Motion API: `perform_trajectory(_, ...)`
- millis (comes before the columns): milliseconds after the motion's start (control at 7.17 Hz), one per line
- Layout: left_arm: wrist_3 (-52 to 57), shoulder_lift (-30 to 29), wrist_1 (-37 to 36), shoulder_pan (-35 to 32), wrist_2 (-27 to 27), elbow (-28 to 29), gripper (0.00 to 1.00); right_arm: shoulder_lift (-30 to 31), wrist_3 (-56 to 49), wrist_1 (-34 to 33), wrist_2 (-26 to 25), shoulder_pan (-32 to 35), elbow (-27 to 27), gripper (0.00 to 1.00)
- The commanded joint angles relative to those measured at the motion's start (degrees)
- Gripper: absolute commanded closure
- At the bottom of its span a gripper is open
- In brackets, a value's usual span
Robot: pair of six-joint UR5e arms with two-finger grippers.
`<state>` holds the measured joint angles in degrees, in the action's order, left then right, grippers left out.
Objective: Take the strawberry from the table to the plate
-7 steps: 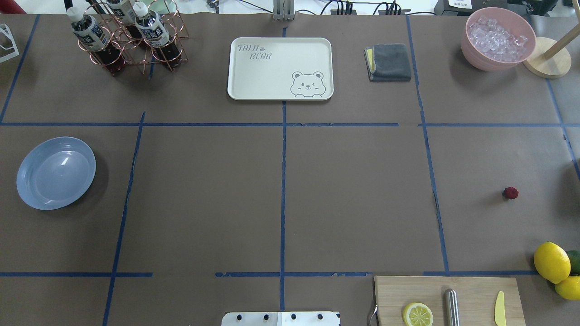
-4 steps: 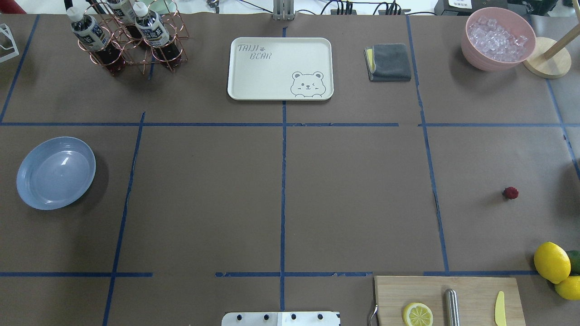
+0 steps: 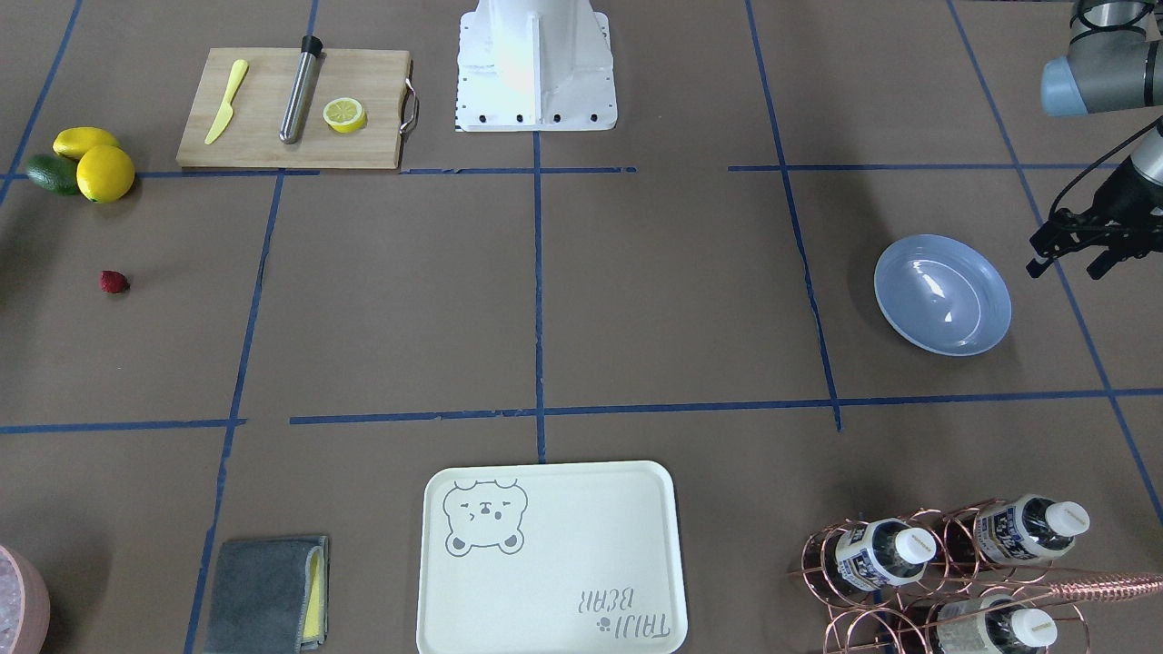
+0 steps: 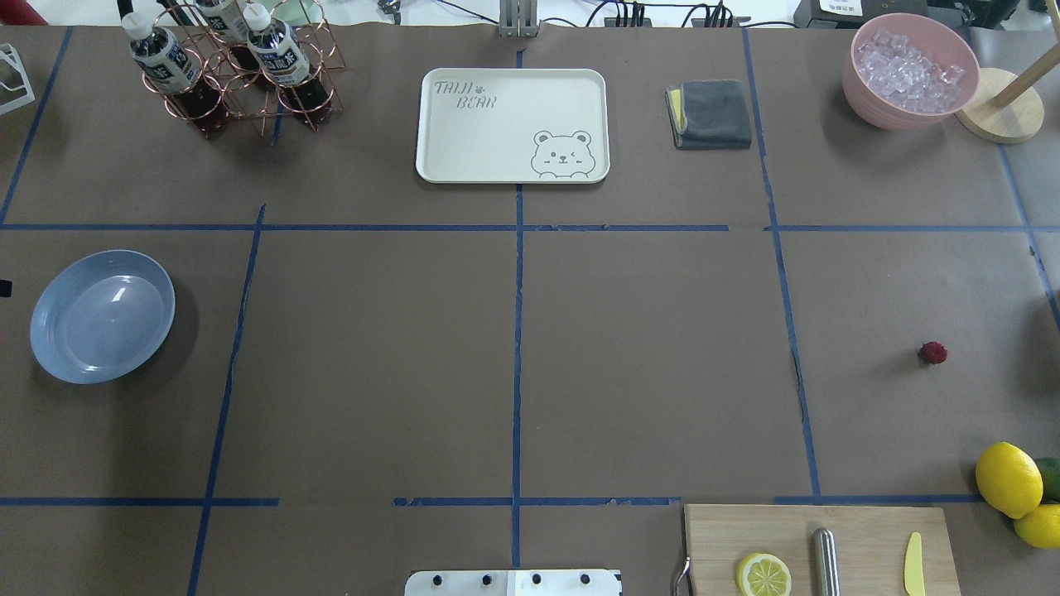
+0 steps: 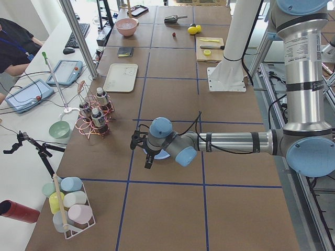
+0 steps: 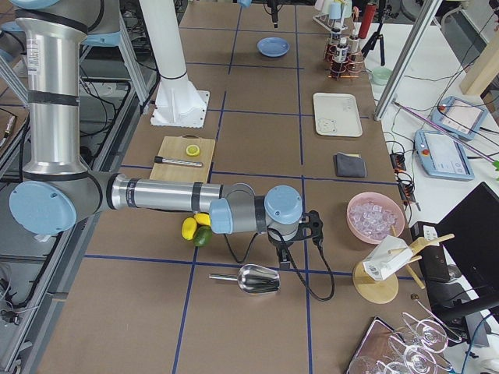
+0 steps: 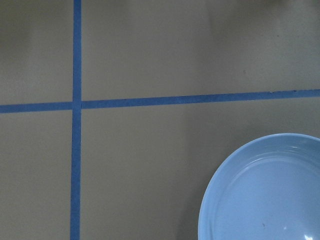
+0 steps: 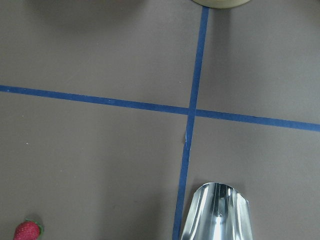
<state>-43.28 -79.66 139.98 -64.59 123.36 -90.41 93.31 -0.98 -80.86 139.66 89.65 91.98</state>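
Note:
The strawberry point(image 4: 932, 353) is a tiny dark-red berry lying on the brown table point(image 4: 646, 364) at the right side, beyond the lemons. It also shows at the left in the front-facing view point(image 3: 114, 282) and in the lower-left corner of the right wrist view point(image 8: 27, 231). The light-blue plate point(image 4: 102, 316) sits at the far left, holding nothing point(image 3: 942, 293) point(image 7: 265, 195). My left gripper point(image 3: 1063, 270) hovers just outside the plate's outer side, its fingers apart and holding nothing. My right gripper point(image 6: 314, 228) shows only in the exterior right view, low near the lemons; it is open and holding nothing.
A cutting board point(image 4: 816, 546) with a lemon slice, metal rod and yellow knife lies at the near right. Lemons point(image 4: 1008, 478) and a green avocado sit beside it. A metal scoop point(image 8: 215, 212) lies near the right gripper. The bear tray point(image 4: 512, 124), grey cloth point(image 4: 710, 113), ice bowl point(image 4: 909, 70) and bottle rack point(image 4: 236, 70) line the far edge.
A sliver of my left gripper has come into the overhead view at the left edge, beside the plate. Strawberry and plate have not moved.

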Motion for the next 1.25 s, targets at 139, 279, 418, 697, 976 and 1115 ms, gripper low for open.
perform_trajectory(139, -7.6, -1.9, 6.5, 4.5, -1.2, 4.5, 0.08, -0.1, 0.0, 0.0, 0.3, 0.0, 0.0, 0.00)
perform_trajectory(279, -8.8, -2.2, 7.1, 6.9, -4.8, 4.7, 0.08, -0.1, 0.1, 0.0, 0.3, 0.0, 0.0, 0.00)
perform_trajectory(418, -9.2, -2.3, 7.2, 7.7, -5.1, 4.9, 0.10, -0.1, 0.1, 0.0, 0.3, 0.0, 0.0, 0.00)
perform_trajectory(697, -9.1, -2.3, 7.3, 7.8, -5.1, 5.2, 0.35, -0.1, 0.1, 0.0, 0.4, 0.0, 0.1, 0.00)
perform_trajectory(976, -8.9, -2.3, 7.3, 7.8, -5.1, 5.3, 0.40, -0.1, 0.1, 0.0, 0.4, 0.0, 0.1, 0.00)
perform_trajectory(1115, -8.8, -2.3, 7.3, 8.0, -5.1, 5.9, 0.41, -0.1, 0.1, 0.0, 0.4, 0.0, 0.1, 0.00)
